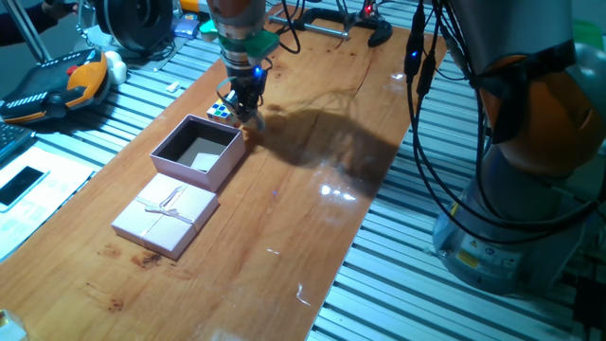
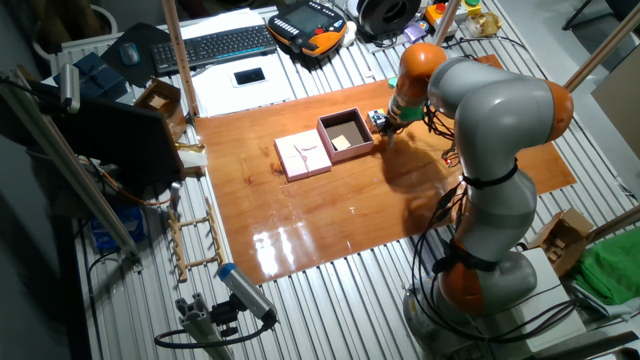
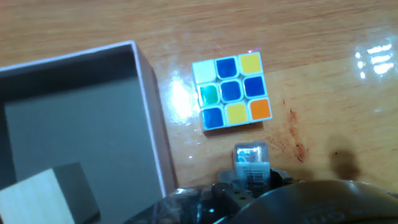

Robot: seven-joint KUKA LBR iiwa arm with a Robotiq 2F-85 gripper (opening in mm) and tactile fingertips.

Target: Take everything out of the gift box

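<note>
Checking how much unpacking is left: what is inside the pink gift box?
In the pale pink square cardboard gift box, one plain tan wooden cube shows. The box's near corner is cut off in hand view, so more cannot be excluded.

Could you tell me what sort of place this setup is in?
Most likely a robotics lab: a wooden table on slotted aluminium framing, a teach pendant, and a keyboard beside it.

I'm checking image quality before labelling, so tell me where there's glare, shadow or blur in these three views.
One fixed view: the arm's dark shadow falls on the table, with a bright glare patch beside it. The other fixed view: glare streaks near the table's front edge. Hand view: glare beside the puzzle cube, and the gripper is blurred at the bottom edge.
</note>
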